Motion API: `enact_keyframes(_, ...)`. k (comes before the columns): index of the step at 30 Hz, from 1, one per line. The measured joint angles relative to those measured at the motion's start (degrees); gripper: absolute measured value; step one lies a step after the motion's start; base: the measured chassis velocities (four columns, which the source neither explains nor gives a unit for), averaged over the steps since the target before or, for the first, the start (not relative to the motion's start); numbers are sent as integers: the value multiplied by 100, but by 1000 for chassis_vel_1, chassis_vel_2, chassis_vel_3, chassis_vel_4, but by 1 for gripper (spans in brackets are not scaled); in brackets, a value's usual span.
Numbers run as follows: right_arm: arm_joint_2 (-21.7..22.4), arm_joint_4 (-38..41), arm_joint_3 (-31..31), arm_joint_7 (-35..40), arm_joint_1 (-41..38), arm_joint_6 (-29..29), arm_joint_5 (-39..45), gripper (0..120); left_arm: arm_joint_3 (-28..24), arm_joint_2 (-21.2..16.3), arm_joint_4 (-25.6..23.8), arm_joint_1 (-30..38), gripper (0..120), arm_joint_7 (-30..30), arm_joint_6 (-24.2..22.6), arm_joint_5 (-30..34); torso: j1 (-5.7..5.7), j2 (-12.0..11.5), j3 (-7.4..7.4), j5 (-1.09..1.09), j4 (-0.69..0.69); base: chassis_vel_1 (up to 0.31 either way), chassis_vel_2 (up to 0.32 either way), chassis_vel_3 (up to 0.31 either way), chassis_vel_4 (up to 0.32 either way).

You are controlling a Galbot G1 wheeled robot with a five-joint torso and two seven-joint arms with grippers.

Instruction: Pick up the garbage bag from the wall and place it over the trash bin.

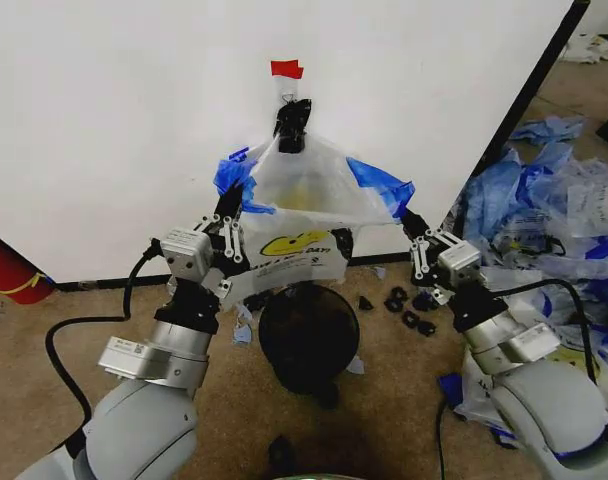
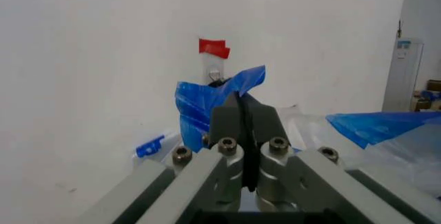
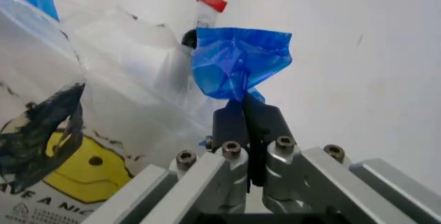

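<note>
My left gripper and right gripper are each clamped on a blue tape strip of the garbage bag. The bag hangs from the wall hook, stretched between my 2 grippers, directly above the trash bin.

bag on wall hook, above bin | L tool bag's left | R tool right
</note>
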State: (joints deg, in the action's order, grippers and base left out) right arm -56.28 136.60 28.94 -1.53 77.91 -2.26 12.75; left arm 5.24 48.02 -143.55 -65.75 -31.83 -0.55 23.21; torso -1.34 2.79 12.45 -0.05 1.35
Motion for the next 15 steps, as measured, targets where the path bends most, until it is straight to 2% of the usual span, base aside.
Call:
enact_keyframes(5,-1,26,-25,78,87,-175,286,0,-36,-7,4,-73,0,-149,-101,507,0,0,0,0,0,0,0,0,0)
enact_keyframes(15,-28,-82,-155,173,184,-319,357,0,-183,116,18,-321,0,-396,-185,814,0,0,0,-1,0,0,0,0,0)
